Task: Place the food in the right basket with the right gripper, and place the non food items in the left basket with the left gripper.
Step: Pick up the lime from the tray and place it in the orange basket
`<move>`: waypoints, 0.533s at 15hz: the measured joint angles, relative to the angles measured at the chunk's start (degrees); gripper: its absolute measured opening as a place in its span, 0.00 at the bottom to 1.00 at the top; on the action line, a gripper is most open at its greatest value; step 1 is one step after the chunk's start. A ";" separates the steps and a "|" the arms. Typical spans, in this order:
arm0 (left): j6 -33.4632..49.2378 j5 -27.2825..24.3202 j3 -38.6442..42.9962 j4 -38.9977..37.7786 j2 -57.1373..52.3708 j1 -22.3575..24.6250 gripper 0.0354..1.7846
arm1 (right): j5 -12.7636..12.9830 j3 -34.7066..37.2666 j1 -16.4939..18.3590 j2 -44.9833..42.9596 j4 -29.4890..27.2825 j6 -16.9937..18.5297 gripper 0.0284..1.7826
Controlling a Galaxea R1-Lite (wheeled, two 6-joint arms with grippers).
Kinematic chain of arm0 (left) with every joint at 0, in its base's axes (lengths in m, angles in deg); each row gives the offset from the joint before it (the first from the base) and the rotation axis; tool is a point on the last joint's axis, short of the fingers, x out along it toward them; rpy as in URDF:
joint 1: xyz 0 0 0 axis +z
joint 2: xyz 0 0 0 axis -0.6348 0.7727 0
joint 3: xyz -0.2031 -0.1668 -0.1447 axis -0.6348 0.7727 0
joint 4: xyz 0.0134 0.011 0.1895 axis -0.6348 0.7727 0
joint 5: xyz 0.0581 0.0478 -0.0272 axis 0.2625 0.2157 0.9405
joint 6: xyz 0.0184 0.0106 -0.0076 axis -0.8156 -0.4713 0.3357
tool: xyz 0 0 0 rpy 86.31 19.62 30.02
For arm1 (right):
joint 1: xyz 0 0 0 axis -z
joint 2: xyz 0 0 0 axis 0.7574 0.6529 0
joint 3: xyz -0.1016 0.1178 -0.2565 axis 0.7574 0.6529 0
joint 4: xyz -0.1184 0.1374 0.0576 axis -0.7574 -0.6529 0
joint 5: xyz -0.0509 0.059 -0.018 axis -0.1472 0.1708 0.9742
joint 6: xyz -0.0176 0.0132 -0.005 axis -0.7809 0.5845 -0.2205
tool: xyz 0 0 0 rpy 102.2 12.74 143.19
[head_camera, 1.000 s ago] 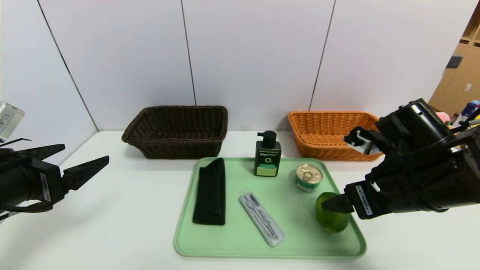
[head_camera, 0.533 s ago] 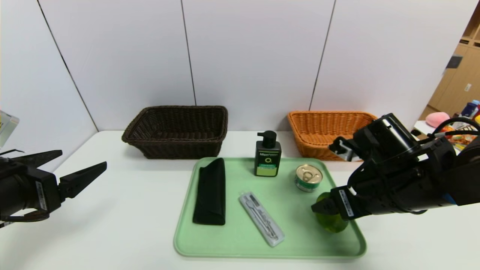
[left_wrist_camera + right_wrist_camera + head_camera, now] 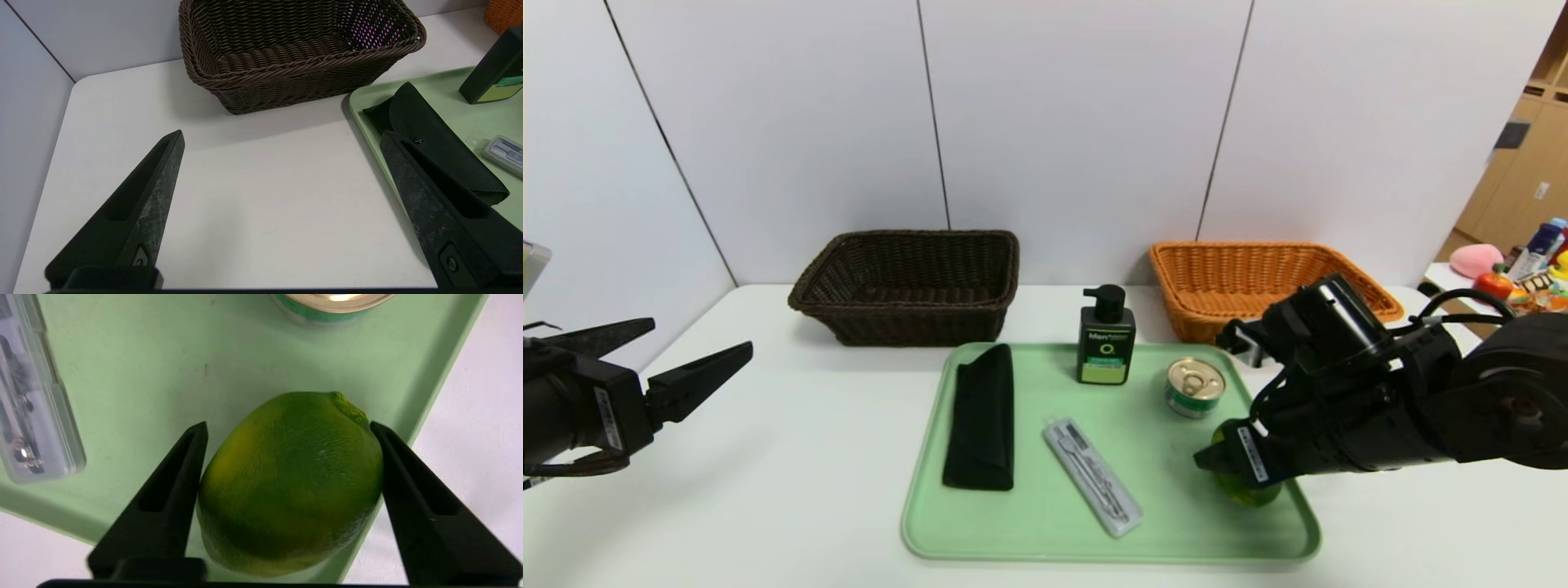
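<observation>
Lime (image 3: 292, 482) at the tray's (image 3: 1029, 523) right front corner sits between my right gripper's (image 3: 288, 437) fingers, both touching its sides for lifting; left gripper (image 3: 282, 139) hovers wide open, empty.

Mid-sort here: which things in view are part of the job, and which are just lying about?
Job: lime, can, pump bottle, pouch, cutlery case, tray, brown basket, orange basket, right gripper, left gripper.
Lying about: clutter far right.

Bare white table (image 3: 792, 457) fills the lower left, open to any gripper. Centre frame, the pump bottle (image 3: 1106, 336) stands tall, blocking the lane between both baskets' (image 3: 907, 282) fronts.
</observation>
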 joint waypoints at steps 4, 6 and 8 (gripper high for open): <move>0.02 0.02 0.00 0.00 -0.07 0.00 0.94 | 0.02 0.87 -0.02 -0.27 0.17 0.02 0.58; 0.02 0.02 0.02 0.00 -0.18 0.00 0.94 | 0.00 0.67 -0.05 -1.34 0.30 -0.09 0.57; 0.11 0.30 0.13 0.00 -0.33 0.09 0.94 | -0.06 -0.33 -0.27 -4.22 0.50 -0.52 0.57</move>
